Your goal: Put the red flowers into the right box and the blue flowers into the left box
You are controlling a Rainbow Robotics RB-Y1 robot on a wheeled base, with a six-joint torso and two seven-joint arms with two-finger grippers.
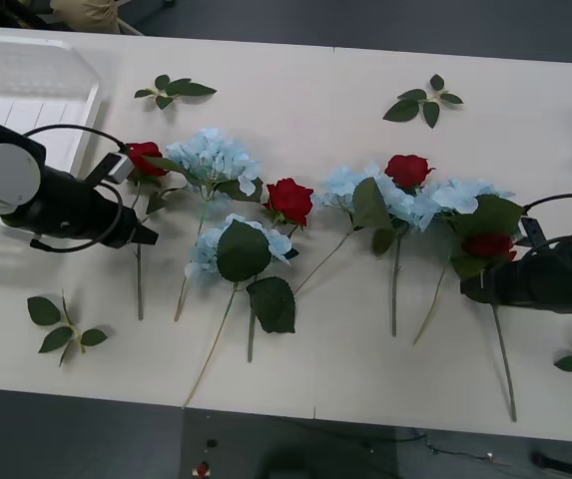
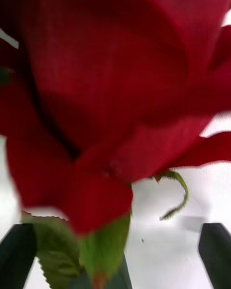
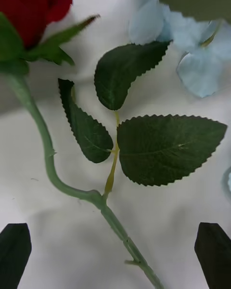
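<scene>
Red flowers [image 1: 289,200] lie scattered across the white table [image 1: 295,110], four blooms counted, mixed in a rough row with the blue flowers [image 1: 210,158]. Leftmost rose at the left end of the row, just beside a blue head. Second rose mid-table. Third rose right of centre, among blue clusters. Fourth rose at the far right, its stem running toward the near table edge.

Left box [image 1: 26,95]: white basket at the far left corner of the table, well apart from the row.

Left gripper [image 1: 144,236] is low over the table at the leftmost rose's stem. Left wrist view: dark fingertips [image 3: 15,250] spread wide at both corners, the green stem [image 3: 48,154] between them; a three-leaf sprig [image 3: 144,139] lies ahead, bloom beyond, pale blue petals to one side.

Right gripper [image 1: 475,287] sits at the fourth rose, just below the bloom. Right wrist view: red petals [image 2: 96,77] very close, green sepals beneath; fingertips [image 2: 216,255] stand apart at the corners, jaws released, no grip visible.

Loose leaf sprigs [image 1: 176,90] lie at the far side and near both table ends.
</scene>
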